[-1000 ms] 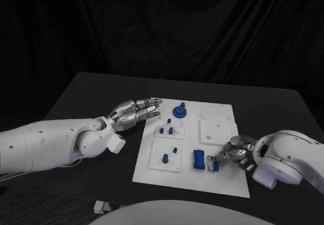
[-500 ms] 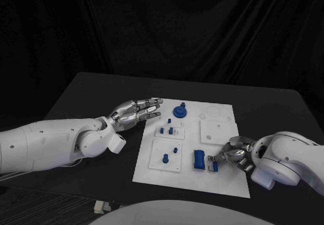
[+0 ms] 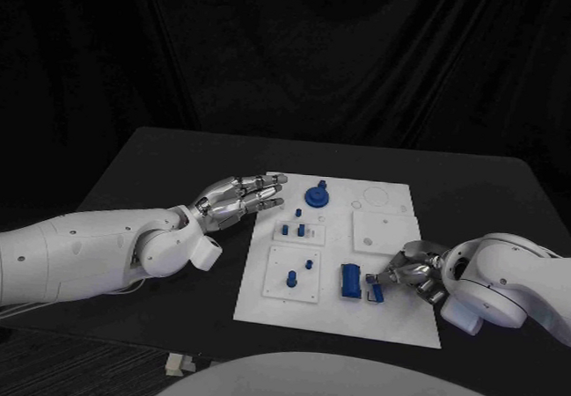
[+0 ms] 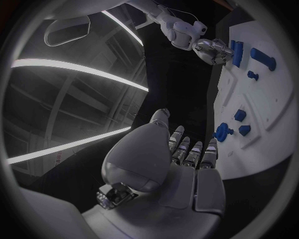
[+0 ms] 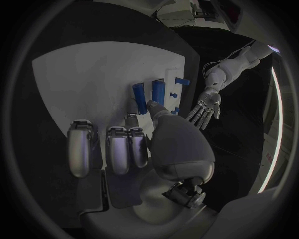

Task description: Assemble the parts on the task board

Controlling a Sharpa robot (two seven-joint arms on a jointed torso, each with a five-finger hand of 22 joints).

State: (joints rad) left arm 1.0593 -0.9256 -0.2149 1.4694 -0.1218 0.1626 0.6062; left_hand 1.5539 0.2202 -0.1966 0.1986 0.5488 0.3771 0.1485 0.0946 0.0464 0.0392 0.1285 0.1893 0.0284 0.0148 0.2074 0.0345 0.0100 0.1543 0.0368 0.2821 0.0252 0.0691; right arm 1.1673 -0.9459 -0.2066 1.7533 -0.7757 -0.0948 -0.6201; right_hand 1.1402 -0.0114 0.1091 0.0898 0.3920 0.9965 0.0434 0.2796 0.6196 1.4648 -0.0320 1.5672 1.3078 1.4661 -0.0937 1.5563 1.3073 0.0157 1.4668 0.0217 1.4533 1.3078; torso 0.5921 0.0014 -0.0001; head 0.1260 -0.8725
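The white task board [image 3: 384, 319] lies in the middle of the black table. On it a blue knob [image 3: 316, 197] stands at the far end, small blue pegs [image 3: 296, 228] stand nearer the middle, and a long blue block [image 3: 350, 281] lies near the front. Just right of the block lies a small blue piece [image 3: 376, 293]. My right hand [image 3: 412, 272] has its fingers curled, and thumb and fingertip pinch the far end of the small blue piece [image 5: 138, 94]. My left hand [image 3: 241, 196] hovers flat and open at the board's far left corner, holding nothing.
Raised white square plates [image 3: 384, 230] sit on the board's right half and front left. Black table [image 3: 172, 167] surrounds the board on all sides. My left forearm [image 3: 93, 251] lies along the table's left side.
My right hand has crept slightly left and toward the front, and the small blue piece has shifted a little with it. The left hand has not moved.
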